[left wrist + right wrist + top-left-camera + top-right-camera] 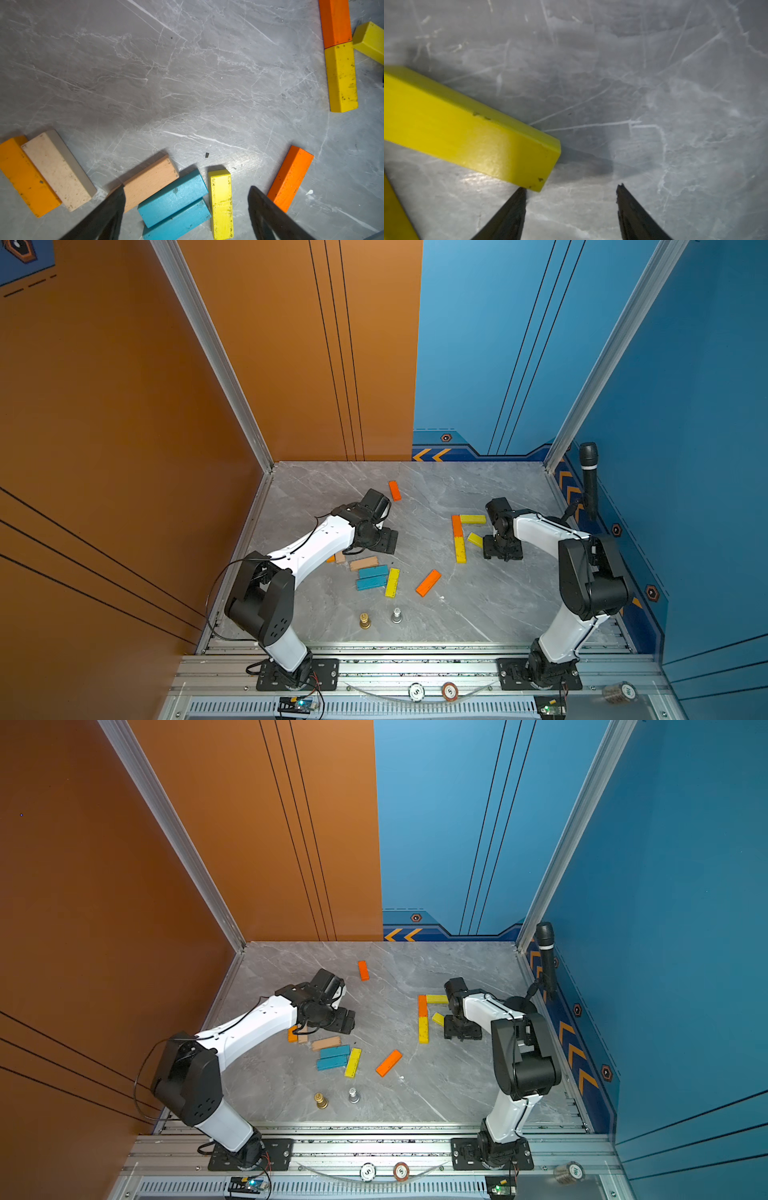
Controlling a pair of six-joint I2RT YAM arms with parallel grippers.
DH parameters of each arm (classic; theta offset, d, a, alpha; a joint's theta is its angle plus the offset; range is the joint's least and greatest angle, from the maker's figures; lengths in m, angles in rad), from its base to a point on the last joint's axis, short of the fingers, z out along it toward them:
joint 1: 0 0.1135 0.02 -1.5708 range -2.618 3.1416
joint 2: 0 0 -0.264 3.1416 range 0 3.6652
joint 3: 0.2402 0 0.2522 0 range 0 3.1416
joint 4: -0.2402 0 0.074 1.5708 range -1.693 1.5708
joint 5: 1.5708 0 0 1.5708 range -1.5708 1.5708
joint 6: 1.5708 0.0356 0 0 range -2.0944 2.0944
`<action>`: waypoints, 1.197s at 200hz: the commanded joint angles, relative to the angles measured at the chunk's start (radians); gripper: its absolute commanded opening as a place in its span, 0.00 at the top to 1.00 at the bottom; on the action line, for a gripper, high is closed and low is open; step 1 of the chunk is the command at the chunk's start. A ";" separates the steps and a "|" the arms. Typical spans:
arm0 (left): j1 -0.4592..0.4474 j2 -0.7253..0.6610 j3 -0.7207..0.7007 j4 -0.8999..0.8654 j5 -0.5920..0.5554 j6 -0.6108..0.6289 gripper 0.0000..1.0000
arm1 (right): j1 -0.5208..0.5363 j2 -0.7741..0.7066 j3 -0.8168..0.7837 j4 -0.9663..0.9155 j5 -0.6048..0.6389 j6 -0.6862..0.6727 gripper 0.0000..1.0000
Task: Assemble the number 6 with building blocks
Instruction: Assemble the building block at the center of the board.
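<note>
Building blocks (372, 571), flat painted wooden planks, lie on a grey marble tabletop (478, 614). An orange plank (456, 525) and a yellow plank (459, 549) sit end to end, pointing away from the robot. A loose yellow plank (467, 128) lies diagonal beside the parted, empty right gripper (571, 187). The left gripper (187, 188) gapes above the spare planks. An orange wall (291, 364) and a blue wall (478, 344) stand behind.

A grey marble-patterned floor slab (478, 614) with pale veins forms the bottom of a tall booth; a matte orange wall panel (104, 406) closes the left side and the left half of the back; a smooth blue back panel (465, 344) takes the rest, and a blue side panel (706, 406) stands on the right; thin black lines run along all the panels; a ribbed aluminium corner post (216, 356) rises at each back corner; a dark-blue band with orange chevrons (432, 455) skirts the foot of the blue walls; a black microphone (589, 477) hangs on the right wall; a slotted aluminium rail (415, 668) edges the front; soft glare (245, 162) whitens the slab in the left wrist view.
</note>
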State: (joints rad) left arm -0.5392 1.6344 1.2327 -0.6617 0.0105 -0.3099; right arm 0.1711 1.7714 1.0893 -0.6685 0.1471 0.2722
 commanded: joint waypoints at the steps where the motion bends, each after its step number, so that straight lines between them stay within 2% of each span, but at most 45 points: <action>1: -0.008 -0.026 0.011 -0.013 -0.030 0.015 0.08 | -0.021 0.038 0.020 0.006 0.044 0.027 0.31; 101: -0.011 -0.024 0.012 -0.014 -0.035 0.018 0.08 | -0.081 0.054 0.074 0.020 -0.009 0.011 0.32; 153: -0.013 -0.014 0.014 -0.015 -0.035 0.017 0.08 | -0.079 -0.045 0.045 0.018 -0.073 0.018 0.32; 192: -0.014 -0.011 0.016 -0.016 -0.031 0.017 0.08 | -0.084 -0.101 0.016 0.056 -0.173 0.019 0.32; 239: -0.016 -0.012 0.014 -0.017 -0.038 0.017 0.08 | -0.101 -0.045 0.034 0.132 -0.303 0.099 0.32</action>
State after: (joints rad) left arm -0.5449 1.6344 1.2327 -0.6621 -0.0010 -0.3096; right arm 0.0853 1.6932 1.1282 -0.5961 -0.0536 0.2985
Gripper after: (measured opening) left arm 0.923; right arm 0.678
